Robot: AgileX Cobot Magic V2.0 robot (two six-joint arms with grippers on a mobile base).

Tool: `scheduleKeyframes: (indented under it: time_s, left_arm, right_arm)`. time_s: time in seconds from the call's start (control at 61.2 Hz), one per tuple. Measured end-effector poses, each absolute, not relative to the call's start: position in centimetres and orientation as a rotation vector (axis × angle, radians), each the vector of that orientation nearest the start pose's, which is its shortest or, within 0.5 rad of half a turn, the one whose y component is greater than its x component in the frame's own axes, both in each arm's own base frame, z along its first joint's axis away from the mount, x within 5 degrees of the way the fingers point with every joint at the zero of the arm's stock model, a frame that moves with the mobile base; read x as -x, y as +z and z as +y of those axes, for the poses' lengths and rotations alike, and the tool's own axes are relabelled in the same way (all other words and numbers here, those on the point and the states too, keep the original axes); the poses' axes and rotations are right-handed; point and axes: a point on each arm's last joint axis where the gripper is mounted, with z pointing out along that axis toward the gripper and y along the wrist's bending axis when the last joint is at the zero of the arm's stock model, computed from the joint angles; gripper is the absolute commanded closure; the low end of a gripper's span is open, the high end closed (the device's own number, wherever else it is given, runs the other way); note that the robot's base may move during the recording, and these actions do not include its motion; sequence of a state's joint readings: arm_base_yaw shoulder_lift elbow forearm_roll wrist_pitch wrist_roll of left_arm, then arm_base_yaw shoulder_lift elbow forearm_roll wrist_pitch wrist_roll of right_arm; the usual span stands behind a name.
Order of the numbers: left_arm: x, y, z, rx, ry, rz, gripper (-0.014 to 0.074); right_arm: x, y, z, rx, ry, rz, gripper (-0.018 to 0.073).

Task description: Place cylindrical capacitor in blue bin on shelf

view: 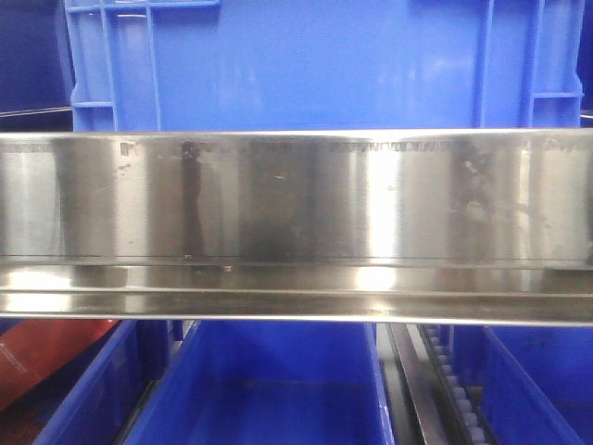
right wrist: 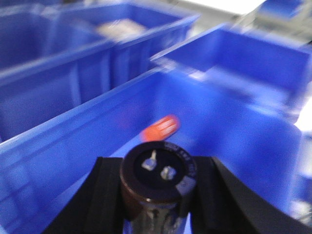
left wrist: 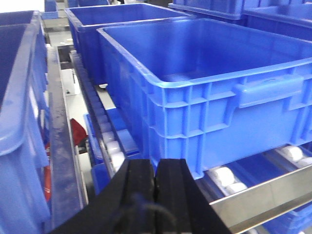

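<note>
Fingers (right wrist: 105, 195) of the right gripper (right wrist: 158, 197) pinch a dark capacitor (right wrist: 158, 173), likely light, stiff, slippery, by its round sides above a blue bin (right wrist: 63, 146); left gripper (left wrist: 155, 185) closed, empty

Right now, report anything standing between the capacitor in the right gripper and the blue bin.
Nothing visible blocks it. The right gripper holds the dark cylindrical capacitor over the open blue bin. Only a blurred orange cylinder lies inside, on the bin floor, apart from the capacitor.
</note>
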State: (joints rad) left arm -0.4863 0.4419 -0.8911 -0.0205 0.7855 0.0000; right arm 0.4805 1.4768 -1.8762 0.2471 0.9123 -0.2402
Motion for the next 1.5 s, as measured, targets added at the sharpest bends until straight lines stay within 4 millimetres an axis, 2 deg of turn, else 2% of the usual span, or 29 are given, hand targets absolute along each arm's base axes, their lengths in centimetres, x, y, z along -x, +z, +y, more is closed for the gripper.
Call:
scheduleKeyframes:
  time_s: [0.098, 0.245, 0.376, 0.474, 0.556, 0.621, 0.654, 0.736, 0.752, 0.948, 1.03, 1.079, 1.226, 1.291, 1.373, 1.471, 1.504]
  left_arm:
    - [-4.7, 40.3, -2.7, -0.438, -0.376, 1.783, 0.0707]
    - [-4.6, 40.3, -2.7, -0.438, -0.380, 1.783, 0.0707]
    - [-4.6, 40.3, -2.7, -0.437, -0.388, 1.784, 0.0707]
    - [-4.6, 40.3, -2.8, -0.436, -0.397, 1.785, 0.0707]
    - [-4.6, 40.3, -2.8, -0.435, -0.402, 1.785, 0.0707]
    - [-4.6, 40.3, -2.8, -0.435, -0.404, 1.786, 0.0707]
    - [-4.6, 40.3, -2.8, -0.435, -0.405, 1.786, 0.0707]
    - [-4.6, 40.3, -2.8, -0.435, -0.406, 1.786, 0.0707]
    - [-4.6, 40.3, -2.8, -0.435, -0.406, 1.786, 0.0707]
    - [-4.6, 40.3, -2.8, -0.435, -0.406, 1.788, 0.0707]
    - [-4.6, 40.3, -2.8, -0.435, -0.406, 1.787, 0.0707]
    - [-4.6, 40.3, -2.8, -0.435, -0.406, 1.787, 0.0707]
    - [-4.6, 40.3, -2.8, -0.435, -0.406, 1.787, 0.0707]
    - [-4.6, 40.3, -2.8, -0.435, -0.406, 1.787, 0.0707]
    - [-4.6, 40.3, -2.8, -0.435, -0.406, 1.787, 0.0707]
    - [-4.6, 40.3, -2.8, -0.435, -0.406, 1.787, 0.0707]
    - [-4.6, 40.3, -2.8, -0.434, -0.407, 1.785, 0.0707]
  right_arm:
    - [-28.9, 48.9, 17.4, 0.723, 0.451, 1.965, 0.0721]
    - [-32.5, 44.5, 19.4, 0.767, 0.439, 2.114, 0.0721]
    - [-34.1, 41.4, 20.4, 0.804, 0.433, 2.224, 0.0721]
    - [-34.8, 40.0, 20.8, 0.822, 0.431, 2.271, 0.0706]
    - [-35.1, 39.3, 21.0, 0.828, 0.429, 2.293, 0.0548]
    - [-35.2, 39.1, 21.1, 0.830, 0.429, 2.299, 0.0289]
    - [-35.2, 39.1, 21.1, 0.829, 0.430, 2.301, 0.0190]
    - [-35.2, 39.3, 21.1, 0.822, 0.432, 2.299, -0.0013]
    - [-35.2, 39.3, 21.1, 0.822, 0.432, 2.299, -0.0017]
    - [-35.2, 39.3, 21.0, 0.814, 0.436, 2.300, 0.0043]
    - [-34.8, 39.9, 20.9, 0.801, 0.441, 2.292, 0.0133]
    - [-34.4, 40.6, 20.5, 0.777, 0.449, 2.282, 0.0236]
    - [-32.9, 43.7, 19.0, 0.713, 0.462, 2.208, 0.0533]
    - [-31.5, 45.7, 17.8, 0.687, 0.463, 2.157, 0.0654]
    - [-30.0, 47.8, 16.4, 0.662, 0.442, 2.099, 0.0719]
    - [-27.0, 50.5, 14.4, 0.639, 0.382, 2.011, 0.0717]
    - [-26.3, 50.8, 13.9, 0.636, 0.361, 1.998, 0.0717]
